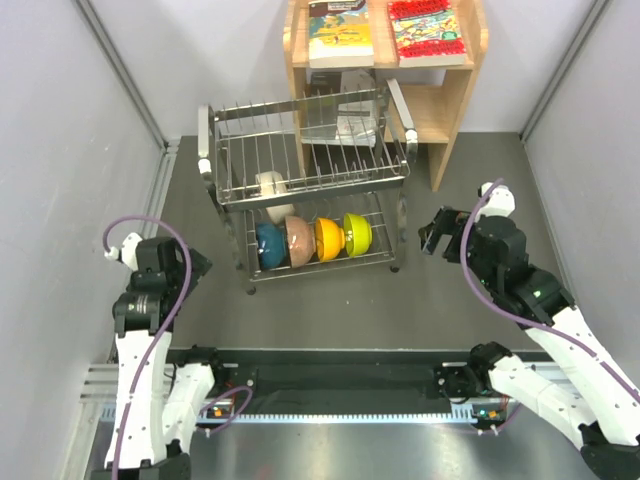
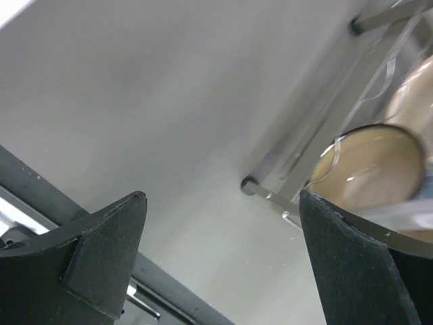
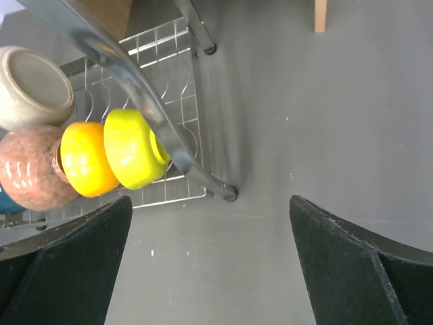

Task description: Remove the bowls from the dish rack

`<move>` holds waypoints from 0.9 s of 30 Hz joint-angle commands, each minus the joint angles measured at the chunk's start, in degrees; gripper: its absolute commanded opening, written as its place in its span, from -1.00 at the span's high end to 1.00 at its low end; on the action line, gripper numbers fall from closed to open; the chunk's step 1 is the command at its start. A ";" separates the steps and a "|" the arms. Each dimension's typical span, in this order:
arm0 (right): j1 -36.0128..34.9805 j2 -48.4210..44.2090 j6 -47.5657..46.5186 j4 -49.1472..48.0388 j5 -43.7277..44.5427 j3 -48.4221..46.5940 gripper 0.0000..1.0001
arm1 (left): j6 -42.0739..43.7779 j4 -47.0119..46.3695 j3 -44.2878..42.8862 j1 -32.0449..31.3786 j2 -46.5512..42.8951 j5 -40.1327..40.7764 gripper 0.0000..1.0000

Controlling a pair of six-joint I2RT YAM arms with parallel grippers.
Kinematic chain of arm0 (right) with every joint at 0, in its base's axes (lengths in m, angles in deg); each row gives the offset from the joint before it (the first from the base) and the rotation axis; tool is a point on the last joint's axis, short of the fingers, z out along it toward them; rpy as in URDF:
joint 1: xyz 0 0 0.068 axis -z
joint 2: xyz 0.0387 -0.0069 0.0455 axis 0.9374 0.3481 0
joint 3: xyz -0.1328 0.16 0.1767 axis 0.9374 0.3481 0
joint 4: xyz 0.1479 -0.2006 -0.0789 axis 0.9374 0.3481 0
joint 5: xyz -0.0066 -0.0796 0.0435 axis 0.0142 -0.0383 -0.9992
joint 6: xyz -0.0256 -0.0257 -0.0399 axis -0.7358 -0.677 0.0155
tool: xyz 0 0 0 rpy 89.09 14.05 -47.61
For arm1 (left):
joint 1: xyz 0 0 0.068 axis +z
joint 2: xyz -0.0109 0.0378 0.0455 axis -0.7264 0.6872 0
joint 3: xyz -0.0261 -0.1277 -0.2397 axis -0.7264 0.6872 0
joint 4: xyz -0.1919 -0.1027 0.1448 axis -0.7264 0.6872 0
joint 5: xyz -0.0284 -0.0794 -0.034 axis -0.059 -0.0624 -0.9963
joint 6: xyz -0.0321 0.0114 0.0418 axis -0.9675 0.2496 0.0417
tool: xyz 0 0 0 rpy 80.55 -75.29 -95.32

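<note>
On desk [image 1: 420,300], dish rack [image 1: 300,105]: teal bowl [image 1: 268,245], pink-brown bowl [image 1: 299,240], orange bowl [image 1: 328,238], yellow-green bowl [image 1: 357,233] in row, lower tier; cream bowl [image 1: 271,184] behind, tier unclear. Jaws apart and empty on left gripper [image 2: 223,223] and right gripper [image 3: 210,217].

A: Top camera looks steeply down from behind the arm bases, far enough to frame the whole dish rack [image 1: 305,188].
B: Right wrist is low and close on its lower tier; left wrist, closer, angles down at the desk, its corner at the right edge. All share that rack.
</note>
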 commanded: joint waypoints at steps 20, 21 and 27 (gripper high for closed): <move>-20.18 6.17 -1.09 -10.99 -5.12 -0.59 -0.99 | -0.25 3.22 -5.26 -0.03 -5.50 6.36 -0.98; -22.85 7.14 -1.18 -12.30 -3.01 -1.03 -0.99 | -0.51 2.96 -5.00 -0.03 -5.58 6.09 -0.98; -40.70 16.02 -6.62 -20.99 13.96 -3.23 -0.99 | -0.51 2.60 -5.00 -0.03 -5.59 5.99 -0.98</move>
